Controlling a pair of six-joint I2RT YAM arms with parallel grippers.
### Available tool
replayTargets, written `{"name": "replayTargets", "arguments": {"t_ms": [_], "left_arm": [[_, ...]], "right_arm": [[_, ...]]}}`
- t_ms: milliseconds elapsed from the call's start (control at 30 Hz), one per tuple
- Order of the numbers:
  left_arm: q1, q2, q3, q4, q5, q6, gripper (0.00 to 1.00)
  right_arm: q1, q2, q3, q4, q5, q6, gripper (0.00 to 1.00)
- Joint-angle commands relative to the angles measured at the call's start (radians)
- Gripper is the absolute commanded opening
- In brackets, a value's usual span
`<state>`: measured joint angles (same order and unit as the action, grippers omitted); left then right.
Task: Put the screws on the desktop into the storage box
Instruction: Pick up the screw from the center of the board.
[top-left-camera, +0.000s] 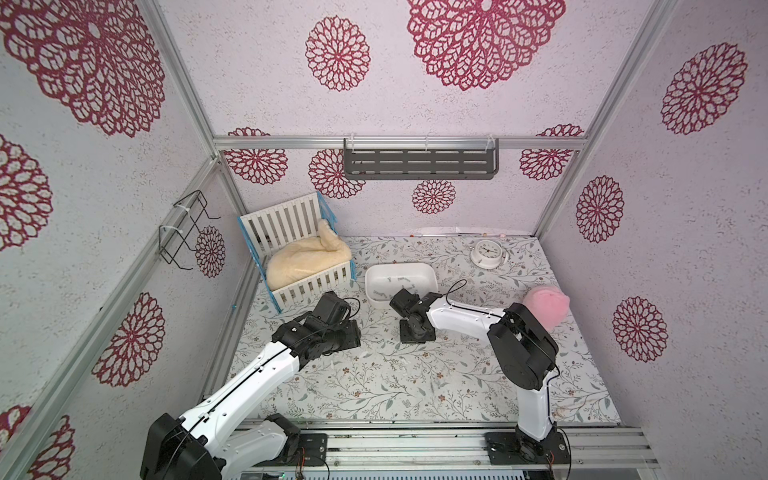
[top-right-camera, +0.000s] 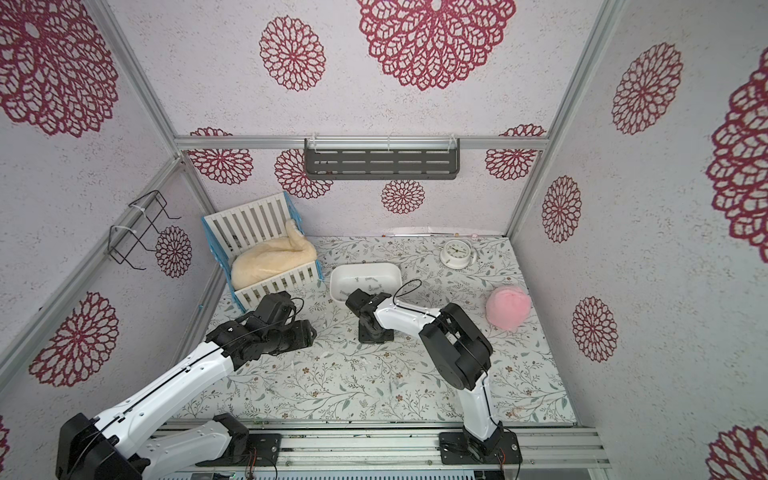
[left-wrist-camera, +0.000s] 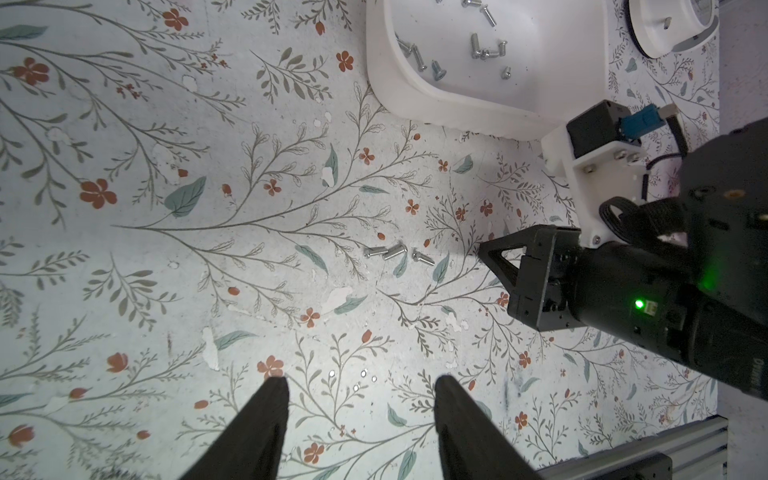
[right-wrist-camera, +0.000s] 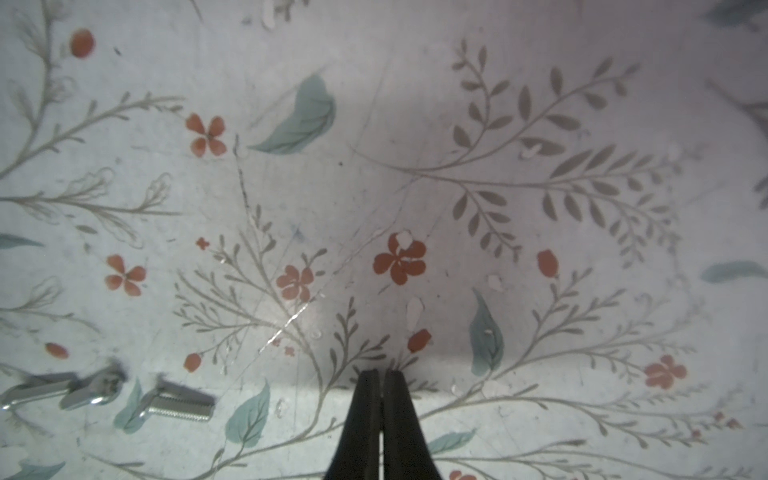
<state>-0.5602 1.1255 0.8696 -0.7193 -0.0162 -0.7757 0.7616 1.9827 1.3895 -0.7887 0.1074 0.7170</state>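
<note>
Desktop (left-wrist-camera: 166, 124) near the storage box (left-wrist-camera: 415, 97): three clumped screws (left-wrist-camera: 392, 252), right gripper (right-wrist-camera: 381, 376) closed empty, likely to nudge them apart; left gripper (left-wrist-camera: 361, 380) half-open, empty

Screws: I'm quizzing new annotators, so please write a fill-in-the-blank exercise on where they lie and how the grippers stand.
1. ___ screws lie together on the desktop.
2. Other screws lie ___ the box.
3. The right gripper is ___, gripping nothing.
4. The left gripper is ___.
Missing words: three; inside; shut; open.
</note>
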Motion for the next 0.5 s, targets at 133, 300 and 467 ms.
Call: {"name": "replayTargets", "arguments": {"t_ms": [133, 300, 467], "left_arm": [[0.002, -0.015, -0.012, 0.007, -0.004, -0.003, 0.62], [0.002, -0.02, -0.012, 0.006, -0.004, -0.001, 0.62], [0.001, -0.045, -0.021, 0.006, -0.008, 0.0, 0.62]], "right_arm": [[-0.002, -0.063, 0.096, -0.054, 0.014, -0.021, 0.0], [-0.005, -0.056, 0.192, -0.094, 0.023, -0.038, 0.0], [-0.023, -0.018, 0.329, -0.141, 0.037, -0.066, 0.0]]}}
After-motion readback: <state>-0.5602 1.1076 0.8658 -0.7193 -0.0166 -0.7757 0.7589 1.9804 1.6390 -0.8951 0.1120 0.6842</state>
